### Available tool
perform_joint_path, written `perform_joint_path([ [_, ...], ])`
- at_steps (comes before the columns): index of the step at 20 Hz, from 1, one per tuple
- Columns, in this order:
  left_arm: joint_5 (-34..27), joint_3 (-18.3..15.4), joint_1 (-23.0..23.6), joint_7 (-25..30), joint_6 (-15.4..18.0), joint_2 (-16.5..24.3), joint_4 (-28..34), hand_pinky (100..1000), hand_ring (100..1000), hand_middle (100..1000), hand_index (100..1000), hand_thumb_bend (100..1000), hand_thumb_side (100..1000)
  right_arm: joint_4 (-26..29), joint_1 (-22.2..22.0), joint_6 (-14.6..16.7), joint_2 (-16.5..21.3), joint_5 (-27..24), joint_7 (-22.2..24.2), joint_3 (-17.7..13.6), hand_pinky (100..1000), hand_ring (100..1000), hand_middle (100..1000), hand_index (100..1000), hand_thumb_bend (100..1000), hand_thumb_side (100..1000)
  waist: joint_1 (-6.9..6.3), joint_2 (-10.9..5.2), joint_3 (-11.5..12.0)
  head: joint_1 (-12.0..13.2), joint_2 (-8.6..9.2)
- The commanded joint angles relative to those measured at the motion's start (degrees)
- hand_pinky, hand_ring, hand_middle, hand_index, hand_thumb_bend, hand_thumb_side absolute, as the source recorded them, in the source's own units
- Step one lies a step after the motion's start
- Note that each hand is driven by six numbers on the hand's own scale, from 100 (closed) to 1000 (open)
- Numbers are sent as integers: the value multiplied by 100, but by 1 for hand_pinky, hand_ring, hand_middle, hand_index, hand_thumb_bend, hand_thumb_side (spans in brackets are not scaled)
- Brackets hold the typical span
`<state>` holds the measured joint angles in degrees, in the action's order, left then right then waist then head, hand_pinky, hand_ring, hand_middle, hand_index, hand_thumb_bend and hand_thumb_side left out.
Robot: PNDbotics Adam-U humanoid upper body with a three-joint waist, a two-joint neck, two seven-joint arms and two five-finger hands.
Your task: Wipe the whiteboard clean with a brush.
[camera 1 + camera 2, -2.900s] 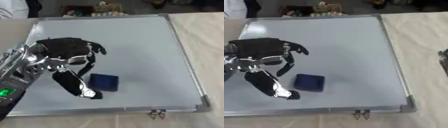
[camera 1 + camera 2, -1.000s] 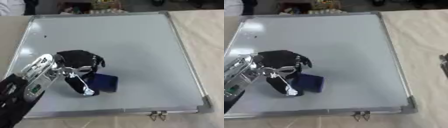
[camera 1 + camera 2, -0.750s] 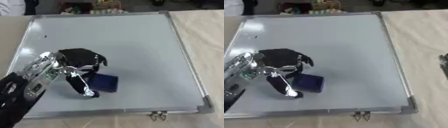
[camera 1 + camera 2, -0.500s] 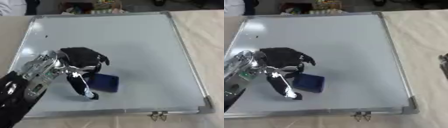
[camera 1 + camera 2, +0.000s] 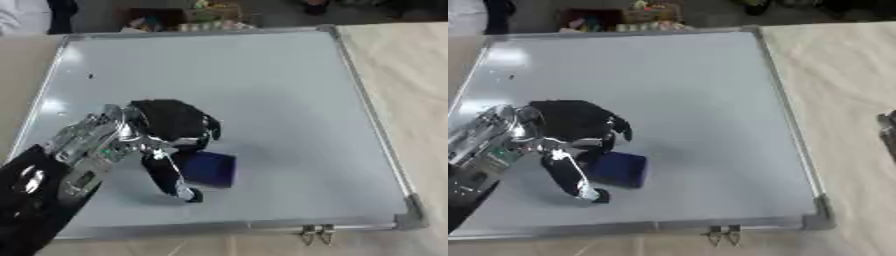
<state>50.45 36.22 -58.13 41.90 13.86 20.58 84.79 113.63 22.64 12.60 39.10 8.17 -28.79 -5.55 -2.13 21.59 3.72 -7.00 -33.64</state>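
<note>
my left hand (image 5: 166, 131) sits over the whiteboard's (image 5: 262, 90) near-left part, fingers (image 5: 210, 131) curled above and thumb stretched out beside the blue brush (image 5: 210, 169), not yet pinching it. the brush lies flat on the whiteboard, just right of the thumb. i judge it light, blocky and rigid enough to pinch across its two long sides; one small dark mark (image 5: 89, 76) remains near the whiteboard's far-left edge.

Whiteboard (image 5: 262, 90) pale grey-white, silver frame; brush (image 5: 210, 169) dark blue; left hand (image 5: 171, 125) black and silver.

Beige tabletop (image 5: 411, 75); cluttered far edge
</note>
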Motion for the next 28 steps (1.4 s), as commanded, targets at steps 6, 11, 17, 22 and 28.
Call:
perform_joint_path([
  [6,144,-44,-117,-283,-14,-121,-261,668,816,785,170,501,515,96,62,21,87,-40,9,-31,834,815,827,887,100,1000,9,-98,-58,16,67],
  [11,232,-48,-98,-481,3,-170,-389,647,791,744,166,481,496,96,58,23,85,-44,12,-34,835,816,827,887,100,1000,6,-90,-77,17,67],
  [17,229,-24,-75,-646,17,-190,-449,601,730,668,163,474,466,96,59,26,84,-50,16,-37,835,816,828,887,100,1000,1,-89,-85,15,64],
  [22,186,0,-54,-679,55,-189,-466,561,684,627,161,476,440,96,50,25,82,-53,10,-40,835,816,828,887,100,1000,2,-92,-81,11,53],
  [28,63,19,-41,-727,71,-197,-425,541,675,666,158,455,390,96,43,28,80,-58,10,-42,835,816,827,887,100,1000,8,-99,-83,10,57],
])
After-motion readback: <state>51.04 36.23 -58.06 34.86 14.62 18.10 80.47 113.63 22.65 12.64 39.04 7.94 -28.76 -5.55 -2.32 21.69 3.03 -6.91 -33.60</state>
